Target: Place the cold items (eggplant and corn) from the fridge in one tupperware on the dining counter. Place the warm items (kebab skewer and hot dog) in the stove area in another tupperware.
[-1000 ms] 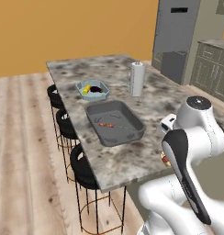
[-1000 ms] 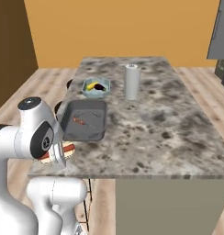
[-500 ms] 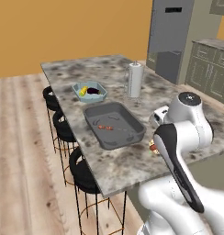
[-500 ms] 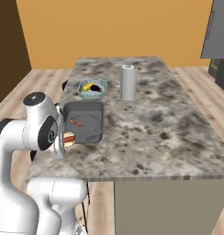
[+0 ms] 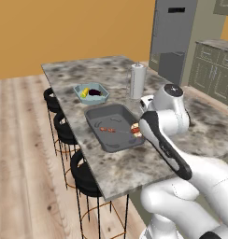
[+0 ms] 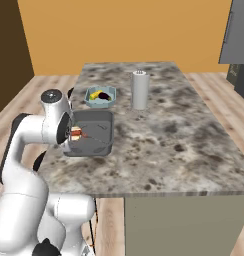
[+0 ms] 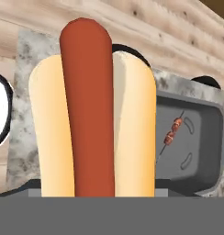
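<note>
Moved: base nearer desk (image 5: 148, 163); hand (image 6: 75, 134) now over counter, just short of grey tupperware tray (image 5: 117, 127).
Hand: apparently clamping red-and-tan hot dog (image 7: 91, 110), lengthwise.
Skewer (image 7: 172, 131): ahead, inside tray.

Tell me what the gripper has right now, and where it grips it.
The hot dog, held around its middle; the exact contact is hidden at the bottom of the hand view.

A glossy white arm (image 5: 181, 140) of rounded segments, with a dark strip along one link and grey-capped joints.
</note>
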Available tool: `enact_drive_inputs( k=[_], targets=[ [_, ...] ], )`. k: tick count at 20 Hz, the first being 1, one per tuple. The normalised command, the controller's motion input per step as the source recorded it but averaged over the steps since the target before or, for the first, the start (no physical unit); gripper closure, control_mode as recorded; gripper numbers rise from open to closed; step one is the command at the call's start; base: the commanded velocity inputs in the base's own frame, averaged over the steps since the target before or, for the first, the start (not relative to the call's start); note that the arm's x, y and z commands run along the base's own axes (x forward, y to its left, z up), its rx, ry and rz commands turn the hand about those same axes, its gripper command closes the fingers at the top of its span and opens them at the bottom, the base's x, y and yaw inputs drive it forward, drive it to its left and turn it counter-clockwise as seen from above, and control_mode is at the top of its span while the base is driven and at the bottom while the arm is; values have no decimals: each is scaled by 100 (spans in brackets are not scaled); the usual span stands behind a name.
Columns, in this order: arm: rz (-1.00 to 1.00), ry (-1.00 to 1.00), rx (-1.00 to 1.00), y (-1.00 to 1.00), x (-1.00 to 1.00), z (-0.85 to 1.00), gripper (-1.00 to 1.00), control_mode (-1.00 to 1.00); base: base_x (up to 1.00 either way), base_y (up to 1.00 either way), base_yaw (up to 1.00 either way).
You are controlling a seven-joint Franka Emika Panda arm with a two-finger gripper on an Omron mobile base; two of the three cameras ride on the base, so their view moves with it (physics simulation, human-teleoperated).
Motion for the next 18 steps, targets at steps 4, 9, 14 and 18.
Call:
enact_drive_inputs(
  k=[4, 9, 14, 18],
  targets=[
    [0, 17, -8, 65, 100, 0, 100, -100, 0, 0, 0],
    [10, 27, -6, -6, 100, -22, 100, -100, 0, 0, 0],
    [14, 21, 0, -40, 100, -42, 100, -100, 0, 0, 0],
    [1, 0, 0, 9, 75, -74, 100, -100, 0, 0, 0]
  ],
)
